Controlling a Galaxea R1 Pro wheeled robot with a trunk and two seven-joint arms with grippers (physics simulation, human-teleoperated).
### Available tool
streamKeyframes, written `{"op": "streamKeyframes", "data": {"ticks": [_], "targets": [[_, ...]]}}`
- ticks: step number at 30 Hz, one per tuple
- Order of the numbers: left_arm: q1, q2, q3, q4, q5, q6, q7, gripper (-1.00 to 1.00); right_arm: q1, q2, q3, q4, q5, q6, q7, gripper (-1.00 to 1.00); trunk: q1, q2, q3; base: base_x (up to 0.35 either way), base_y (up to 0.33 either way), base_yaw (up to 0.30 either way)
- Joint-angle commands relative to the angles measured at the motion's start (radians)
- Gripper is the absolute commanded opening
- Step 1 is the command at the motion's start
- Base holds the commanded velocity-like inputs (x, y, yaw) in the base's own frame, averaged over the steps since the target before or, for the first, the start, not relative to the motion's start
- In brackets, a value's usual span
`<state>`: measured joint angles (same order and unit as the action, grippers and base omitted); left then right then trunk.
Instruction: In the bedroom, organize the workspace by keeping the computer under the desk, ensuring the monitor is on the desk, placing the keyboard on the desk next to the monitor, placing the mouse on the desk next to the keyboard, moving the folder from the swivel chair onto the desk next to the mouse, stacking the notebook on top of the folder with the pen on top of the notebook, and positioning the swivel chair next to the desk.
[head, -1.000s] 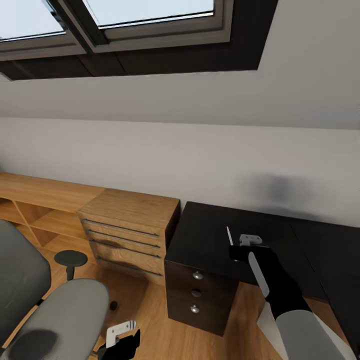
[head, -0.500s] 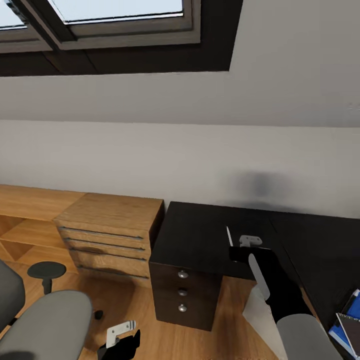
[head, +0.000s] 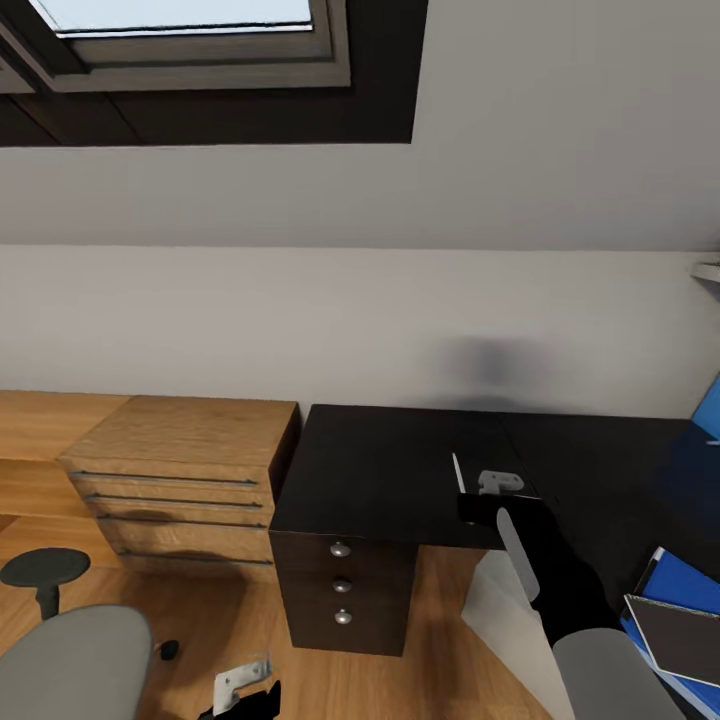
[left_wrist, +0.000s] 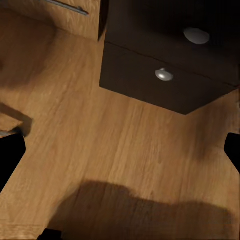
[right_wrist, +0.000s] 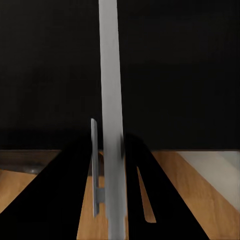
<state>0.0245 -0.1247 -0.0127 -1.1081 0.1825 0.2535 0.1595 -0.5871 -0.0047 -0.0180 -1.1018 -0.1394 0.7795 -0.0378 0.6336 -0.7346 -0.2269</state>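
Pen (head: 458, 472): clamped upright in the right gripper (head: 470, 497) above the desk (head: 400, 470); left gripper (head: 243, 686) spread, nothing held
Stack: notebook (head: 680, 640) seen already on folder (head: 672, 585) at desk's right; pen judged left to be laid

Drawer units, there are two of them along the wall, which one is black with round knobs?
The black drawer unit under the desk, beside the right gripper. It has round silver knobs; the light-wood drawer unit to its left has long bar handles.
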Motion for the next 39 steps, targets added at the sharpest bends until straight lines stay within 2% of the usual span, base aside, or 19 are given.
{"op": "streamKeyframes", "data": {"ticks": [1, 4, 6, 11, 16, 21, 25, 36, 39], "targets": [[0.000, 0.003, 0.001, 0.046, 0.010, 0.000, 0.005, 1.00, 0.000, 0.000, 0.000, -0.001, -0.009, 0.006, -0.004, -1.00, 0.000, -0.001, -0.001, 0.000, 0.000, -0.012], [0.000, 0.009, 0.001, 0.077, 0.010, -0.003, 0.004, 1.00, 0.000, 0.001, 0.000, -0.001, -0.009, 0.007, -0.004, -1.00, 0.000, -0.001, -0.001, 0.000, 0.000, -0.008], [0.000, 0.027, 0.002, 0.113, 0.012, -0.005, 0.003, 1.00, 0.000, 0.001, 0.000, -0.001, -0.010, 0.007, -0.004, -1.00, 0.000, -0.001, -0.001, 0.000, 0.000, -0.002], [0.000, 0.031, 0.003, 0.166, 0.011, -0.026, 0.007, 1.00, 0.000, 0.000, 0.000, -0.001, -0.010, 0.007, -0.004, -1.00, 0.000, -0.001, -0.001, 0.000, 0.000, -0.004], [0.000, 0.036, 0.005, 0.188, 0.012, -0.101, 0.007, 1.00, 0.000, 0.001, 0.000, -0.001, -0.010, 0.007, -0.004, -1.00, 0.000, -0.001, -0.001, 0.000, 0.000, -0.118], [0.000, 0.052, 0.004, 0.195, 0.012, -0.188, 0.007, 1.00, 0.000, 0.001, 0.000, -0.001, -0.010, 0.003, -0.004, -1.00, 0.000, -0.001, -0.001, 0.000, 0.000, -0.225], [0.000, 0.057, 0.004, 0.198, 0.012, -0.215, 0.009, 1.00, 0.000, 0.001, 0.000, 0.000, -0.011, 0.002, -0.004, -1.00, 0.000, -0.001, -0.001, 0.000, 0.000, -0.252], [0.000, 0.061, 0.006, 0.220, 0.012, -0.228, 0.011, 1.00, 0.011, 0.004, 0.000, 0.000, -0.011, 0.003, -0.004, -1.00, 0.000, -0.001, -0.001, 0.000, 0.000, -0.262], [0.000, 0.065, 0.018, 0.222, 0.013, -0.229, 0.011, 1.00, 0.012, 0.004, 0.000, 0.001, -0.011, 0.005, -0.004, -1.00, 0.000, -0.001, -0.001, 0.000, 0.000, -0.264]]}}
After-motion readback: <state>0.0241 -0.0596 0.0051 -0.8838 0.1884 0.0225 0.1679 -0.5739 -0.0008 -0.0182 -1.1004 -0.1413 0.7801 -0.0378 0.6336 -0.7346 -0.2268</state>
